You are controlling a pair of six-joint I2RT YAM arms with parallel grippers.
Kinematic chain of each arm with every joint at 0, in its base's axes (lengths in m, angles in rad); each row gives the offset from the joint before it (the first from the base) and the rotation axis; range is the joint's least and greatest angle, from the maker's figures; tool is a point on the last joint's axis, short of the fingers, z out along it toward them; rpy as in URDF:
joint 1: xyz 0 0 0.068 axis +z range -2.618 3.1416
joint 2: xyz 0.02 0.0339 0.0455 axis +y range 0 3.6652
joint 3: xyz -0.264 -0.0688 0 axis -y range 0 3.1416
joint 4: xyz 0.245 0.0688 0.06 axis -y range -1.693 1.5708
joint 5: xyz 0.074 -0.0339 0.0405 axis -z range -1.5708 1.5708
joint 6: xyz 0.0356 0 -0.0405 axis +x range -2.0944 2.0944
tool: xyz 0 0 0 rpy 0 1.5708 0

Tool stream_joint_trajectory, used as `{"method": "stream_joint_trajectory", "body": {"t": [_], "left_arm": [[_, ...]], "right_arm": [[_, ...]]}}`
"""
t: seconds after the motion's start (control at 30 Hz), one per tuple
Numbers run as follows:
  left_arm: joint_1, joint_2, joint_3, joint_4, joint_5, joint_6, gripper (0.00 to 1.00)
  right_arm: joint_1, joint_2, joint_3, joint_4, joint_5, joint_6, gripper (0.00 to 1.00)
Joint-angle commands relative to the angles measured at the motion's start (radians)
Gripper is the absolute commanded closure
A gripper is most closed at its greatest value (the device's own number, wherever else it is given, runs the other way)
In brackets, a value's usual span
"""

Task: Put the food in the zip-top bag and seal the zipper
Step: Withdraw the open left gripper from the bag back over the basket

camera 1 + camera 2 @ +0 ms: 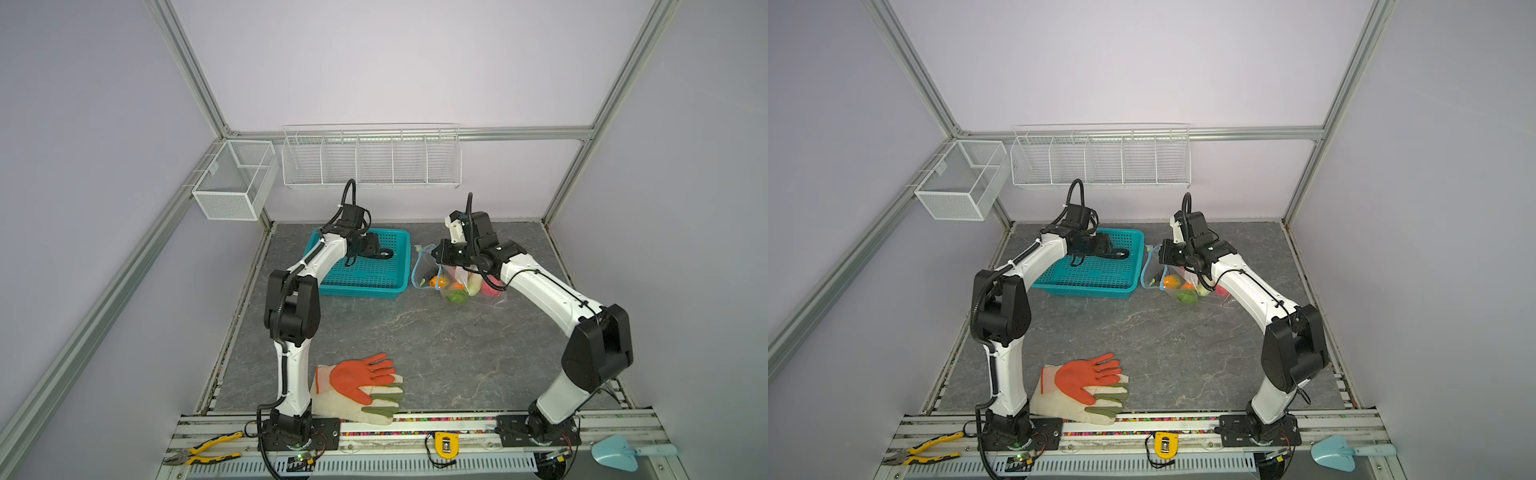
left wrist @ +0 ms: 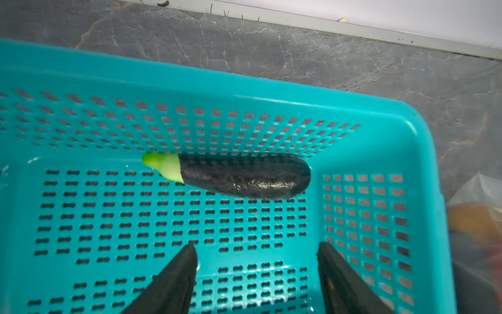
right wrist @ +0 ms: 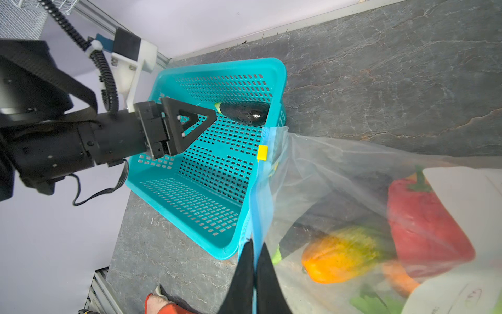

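In the basket, my left gripper hangs spread and empty near 1 eggplant. Now my right gripper pinches the zipper. The bag, just beside the basket, holds the other food. The label print is too blurred for me.

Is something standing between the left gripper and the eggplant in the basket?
Nothing visible. The open left gripper points at the eggplant, and only bare basket floor shows between them. The eggplant lies against the basket's wall.
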Motion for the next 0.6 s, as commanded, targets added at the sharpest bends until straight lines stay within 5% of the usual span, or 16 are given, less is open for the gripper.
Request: {"method": "stream_joint_trajectory", "body": {"t": [0.0,0.57], "left_arm": [[0.000,0.058,0.114,-0.027,-0.028,0.099,0.29],[0.000,0.240,0.298,-0.092,0.106,0.127,0.26]], "right_arm": [[-0.004,-0.018,-0.022,0.020,-0.004,-0.005,0.93],[-0.016,-0.030,-0.021,0.009,-0.002,-0.006,0.93]]}}
